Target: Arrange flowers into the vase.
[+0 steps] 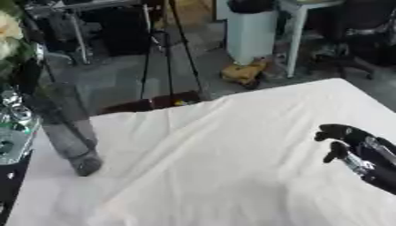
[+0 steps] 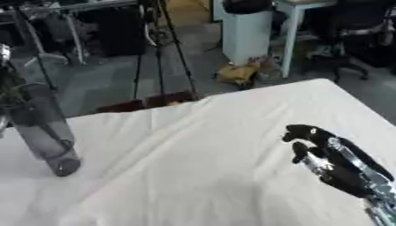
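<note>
A tall clear grey vase [image 1: 68, 132] stands on the white cloth at the left, leaning a little. Dark green stems [image 2: 17, 95] reach down into its mouth, and a cream flower [image 1: 8, 30] shows at the upper left corner above it. Silver parts of my left arm [image 1: 12, 128] sit at the left edge, right beside the vase; the hand itself is partly cut off by the edge. My right hand [image 2: 318, 152] hovers well above the cloth at the right, far from the vase, with relaxed, slightly bent fingers and nothing in them.
The white cloth-covered table [image 1: 232, 163] fills the lower part of the views, with its far edge running from left up to the right. Beyond it are a tripod [image 1: 166, 53], a white bin [image 1: 251, 35] and a chair on the floor.
</note>
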{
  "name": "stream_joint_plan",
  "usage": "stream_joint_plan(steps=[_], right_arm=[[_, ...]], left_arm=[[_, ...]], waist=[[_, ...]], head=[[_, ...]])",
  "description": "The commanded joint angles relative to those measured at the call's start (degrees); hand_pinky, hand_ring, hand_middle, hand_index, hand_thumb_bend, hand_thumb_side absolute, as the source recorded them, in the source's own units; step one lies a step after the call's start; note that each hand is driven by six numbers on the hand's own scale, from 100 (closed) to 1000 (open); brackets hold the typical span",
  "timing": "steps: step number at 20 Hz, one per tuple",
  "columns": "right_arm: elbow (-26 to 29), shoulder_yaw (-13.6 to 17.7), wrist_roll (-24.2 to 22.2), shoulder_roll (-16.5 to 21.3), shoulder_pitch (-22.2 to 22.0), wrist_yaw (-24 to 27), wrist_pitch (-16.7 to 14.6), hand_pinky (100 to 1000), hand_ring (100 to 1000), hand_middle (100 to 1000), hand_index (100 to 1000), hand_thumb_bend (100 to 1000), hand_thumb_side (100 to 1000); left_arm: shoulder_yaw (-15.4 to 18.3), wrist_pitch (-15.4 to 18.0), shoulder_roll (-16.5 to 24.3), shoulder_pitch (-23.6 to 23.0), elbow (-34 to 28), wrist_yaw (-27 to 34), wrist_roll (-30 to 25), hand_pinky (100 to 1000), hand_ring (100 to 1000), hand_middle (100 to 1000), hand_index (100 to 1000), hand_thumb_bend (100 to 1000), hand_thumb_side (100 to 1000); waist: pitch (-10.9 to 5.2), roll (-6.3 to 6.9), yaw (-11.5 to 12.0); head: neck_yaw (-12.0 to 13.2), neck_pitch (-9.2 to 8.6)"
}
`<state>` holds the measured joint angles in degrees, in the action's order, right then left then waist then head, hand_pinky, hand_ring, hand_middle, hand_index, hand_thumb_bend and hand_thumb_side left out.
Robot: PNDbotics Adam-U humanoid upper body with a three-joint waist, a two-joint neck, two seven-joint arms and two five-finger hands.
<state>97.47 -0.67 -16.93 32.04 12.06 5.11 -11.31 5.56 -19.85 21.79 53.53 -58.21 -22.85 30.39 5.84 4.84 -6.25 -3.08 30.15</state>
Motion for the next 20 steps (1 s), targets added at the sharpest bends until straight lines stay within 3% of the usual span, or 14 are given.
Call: stream_joint_plan(steps=[1, 11, 20], right_arm=[[0.41, 0.74, -0.30, 0.98, 0.42, -0.19, -0.02, 569, 898, 723, 896, 169, 644], [0.22, 0.88, -0.36, 0.84, 0.22, -0.25, 0.03, 569, 896, 721, 895, 174, 643], [0.22, 1.03, -0.33, 0.56, 0.24, -0.20, -0.01, 568, 894, 718, 894, 180, 642]], left_arm=[[-1.04, -1.91, 3.58, 1.84, 0.02, -3.38, -2.27, 688, 696, 623, 644, 648, 800], [1.30, -3.90, 3.85, 1.81, -0.98, -13.87, -6.27, 692, 694, 619, 647, 654, 796], [1.83, -2.48, 2.45, -0.23, -1.75, -12.42, -6.37, 676, 679, 599, 638, 646, 852]], waist=[[-1.32, 0.03, 0.03], [-1.42, 0.03, 0.22], [-1.20, -0.31, 0.49]], head=[[-0.06, -0.43], [-0.35, -0.37], [-0.61, -0.55]])
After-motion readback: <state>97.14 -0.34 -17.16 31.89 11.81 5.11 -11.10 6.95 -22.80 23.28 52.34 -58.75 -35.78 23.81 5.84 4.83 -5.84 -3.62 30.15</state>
